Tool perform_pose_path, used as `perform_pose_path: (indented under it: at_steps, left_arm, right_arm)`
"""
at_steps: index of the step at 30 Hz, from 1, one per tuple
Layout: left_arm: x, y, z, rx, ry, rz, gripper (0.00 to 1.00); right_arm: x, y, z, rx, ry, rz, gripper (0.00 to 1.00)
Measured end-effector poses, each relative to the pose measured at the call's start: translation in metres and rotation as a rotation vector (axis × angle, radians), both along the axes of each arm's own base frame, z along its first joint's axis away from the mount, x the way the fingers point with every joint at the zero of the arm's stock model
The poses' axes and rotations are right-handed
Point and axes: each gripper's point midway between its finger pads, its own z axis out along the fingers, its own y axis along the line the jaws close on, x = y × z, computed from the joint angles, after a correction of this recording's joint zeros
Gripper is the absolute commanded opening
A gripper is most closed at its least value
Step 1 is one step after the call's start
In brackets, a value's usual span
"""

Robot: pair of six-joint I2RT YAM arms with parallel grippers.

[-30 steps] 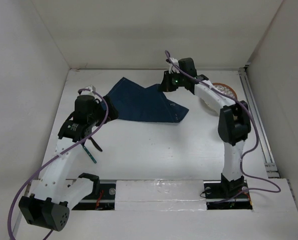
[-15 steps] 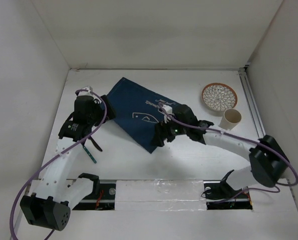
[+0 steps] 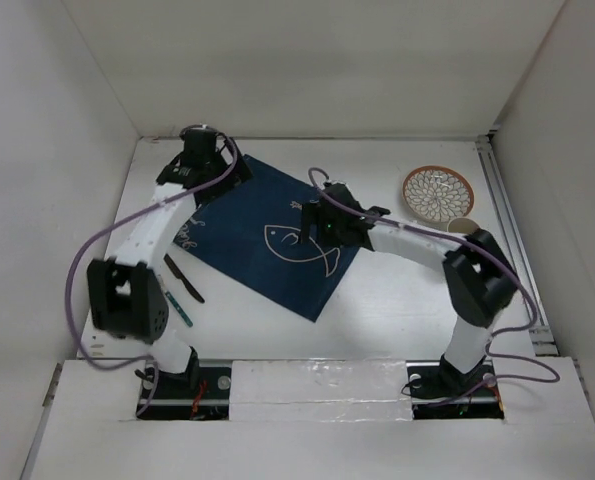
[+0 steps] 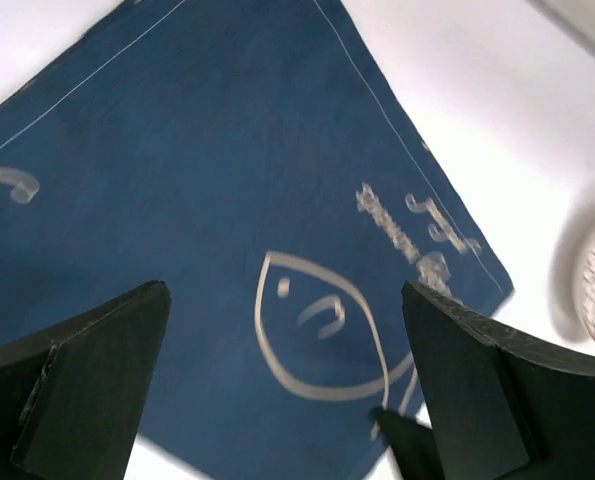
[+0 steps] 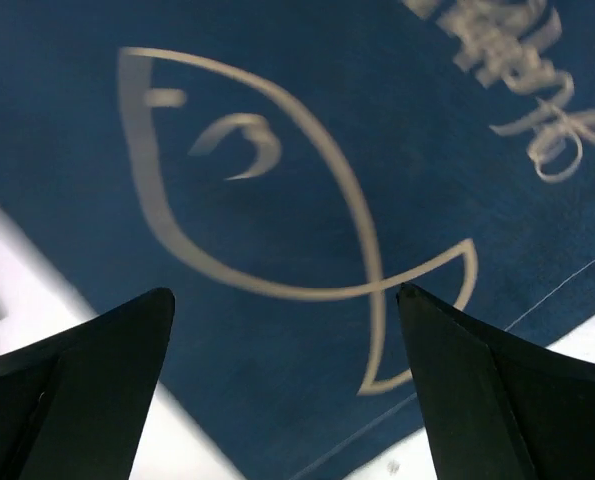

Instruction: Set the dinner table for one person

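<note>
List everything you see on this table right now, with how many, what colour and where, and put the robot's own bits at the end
dinner table: one, white, under everything
placemat: one, dark blue with a white fish drawing, spread flat mid-table
plate: one, orange rim with white lattice pattern, far right
cup: one, cream, just in front of the plate, mostly hidden by the right arm
black utensil: one, left of the placemat, type unclear
teal-handled utensil: one, beside the black one, nearer the bases
left arm: one, white and black, over the placemat's far left corner, jaws open
right arm: one, white and black, over the placemat's right side, jaws open
</note>
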Motion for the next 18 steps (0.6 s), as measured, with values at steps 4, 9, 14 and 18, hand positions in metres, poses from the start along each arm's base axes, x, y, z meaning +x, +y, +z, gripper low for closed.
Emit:
perform_pose_path:
  at_steps: [4,9,14,18]
  left_arm:
    - [0.054,-0.012,-0.053,0.023,0.119,0.001,0.99]
    - [0.056,-0.011,-0.147,0.068,0.345,0.016,0.99]
    - [0.053,-0.013,-0.169,0.092,0.423,0.027,0.99]
    - [0.055,-0.021,-0.173,0.097,0.425,0.026,0.99]
  right_arm:
    - [0.0,-0.017,-0.079,-0.149,0.186,-0.139,0.99]
    - [0.001,-0.016,-0.075,-0.124,0.208,-0.241,0.99]
    - [0.008,-0.02,-0.084,-0.16,0.261,-0.319,0.99]
    - [0.031,-0.025,-0.085,-0.187,0.295,-0.379,0.99]
